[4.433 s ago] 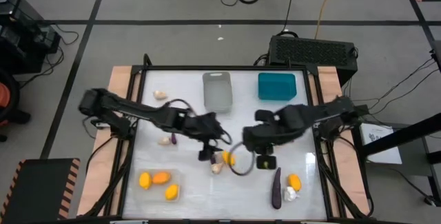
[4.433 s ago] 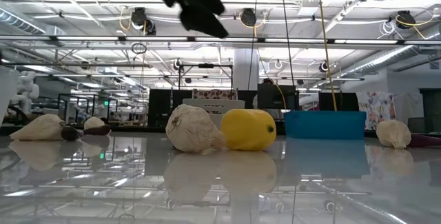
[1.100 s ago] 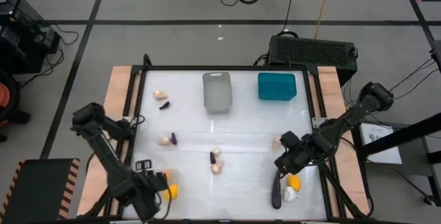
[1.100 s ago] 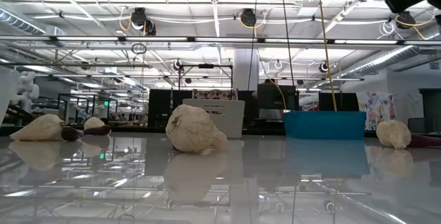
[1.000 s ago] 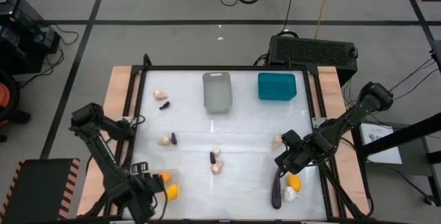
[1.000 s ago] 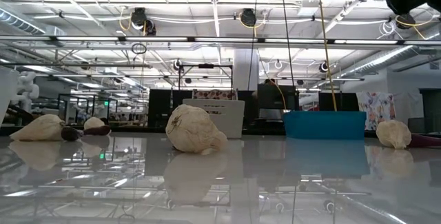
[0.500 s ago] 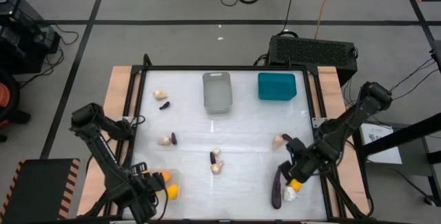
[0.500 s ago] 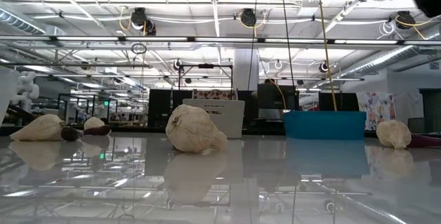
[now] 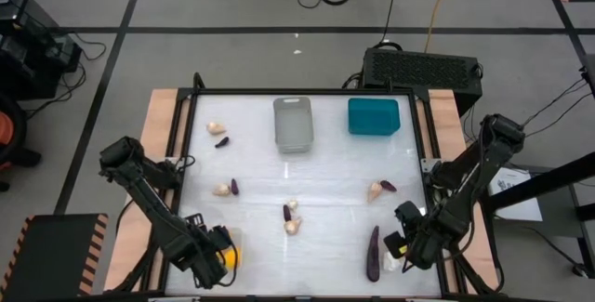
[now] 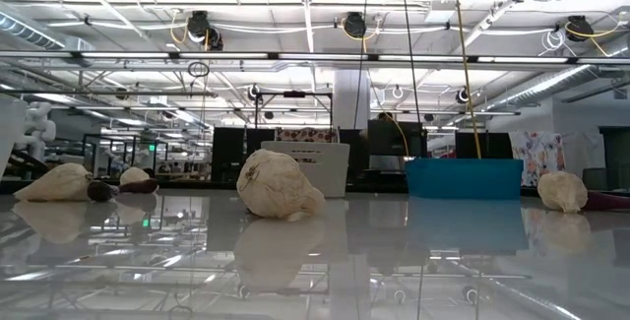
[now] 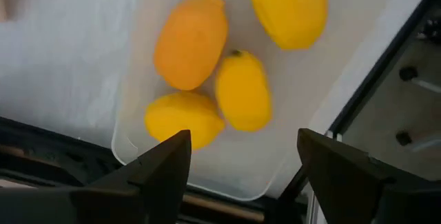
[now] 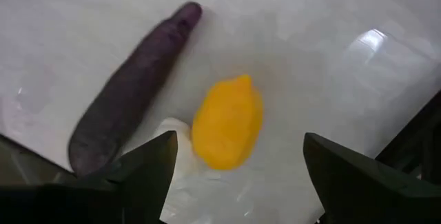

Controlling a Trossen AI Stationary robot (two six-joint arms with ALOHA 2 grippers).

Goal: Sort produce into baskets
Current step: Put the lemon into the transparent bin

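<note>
The left pincer is hanging wide open and empty over the clear basket, where four yellow fruits are lying together. The right pincer, also spread and empty, is hovering above a stray yellow fruit beside the long eggplant on the tabletop, likely to collect it.

The left gripper hangs at the table's near-left corner, fingers apart; the right gripper, apparently empty, gapes near-right.
</note>
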